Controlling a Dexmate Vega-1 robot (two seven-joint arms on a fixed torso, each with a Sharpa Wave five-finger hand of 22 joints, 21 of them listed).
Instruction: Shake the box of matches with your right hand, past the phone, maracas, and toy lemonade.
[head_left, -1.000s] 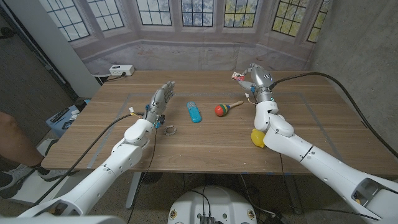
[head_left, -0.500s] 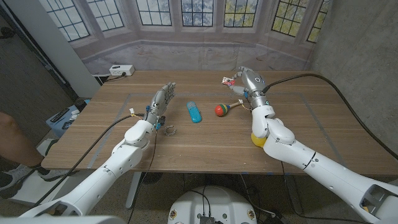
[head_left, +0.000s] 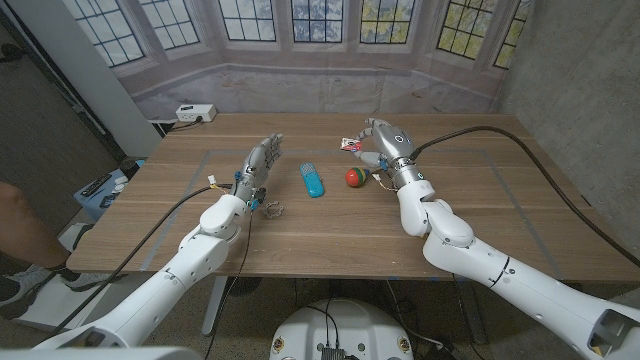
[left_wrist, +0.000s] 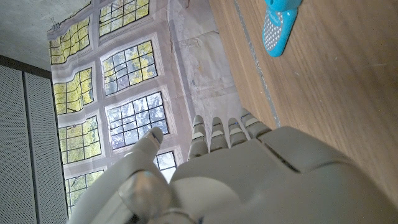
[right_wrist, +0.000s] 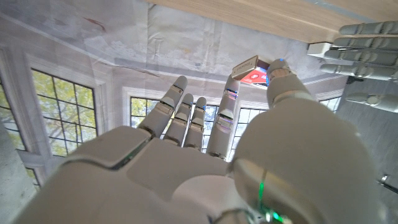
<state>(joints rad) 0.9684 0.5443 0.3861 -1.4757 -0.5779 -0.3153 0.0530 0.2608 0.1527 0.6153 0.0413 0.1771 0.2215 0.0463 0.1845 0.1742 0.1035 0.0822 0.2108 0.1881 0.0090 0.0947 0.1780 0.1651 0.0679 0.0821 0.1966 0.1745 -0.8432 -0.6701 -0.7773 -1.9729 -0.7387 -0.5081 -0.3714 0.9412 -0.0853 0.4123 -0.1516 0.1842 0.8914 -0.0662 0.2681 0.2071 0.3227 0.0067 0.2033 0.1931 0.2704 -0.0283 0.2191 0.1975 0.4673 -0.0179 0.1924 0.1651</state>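
while the right hand hangs above the table's far middle, the scene reads as follows:

right hand: raised off the table over the maraca, pinching the box of matches between thumb and a finger; other fingers spread and straight, as the right wrist view shows.

box of matches: small red and white box, held in the air at the tips of the right hand, tilted; it sits just above and slightly left of the maraca. in the right wrist view it is clamped between the thumb tip and a fingertip.

left hand: above the table's left half, held edge-on in the air with fingers straight and close together, pointing away from the robot; it holds nothing. the left wrist view shows its palm side, fingers extended side by side.

phone: blue toy phone lying flat on the table between the two hands, right of the left hand, left of the maraca; also seen in the left wrist view.

maraca: red and green head on the table, its handle mostly hidden behind the right forearm.

small metal object: lying near the left wrist; cannot tell what it is.

wooden table: carries the phone, maraca and small metal object.

power strip: white, at the far left corner of the table.
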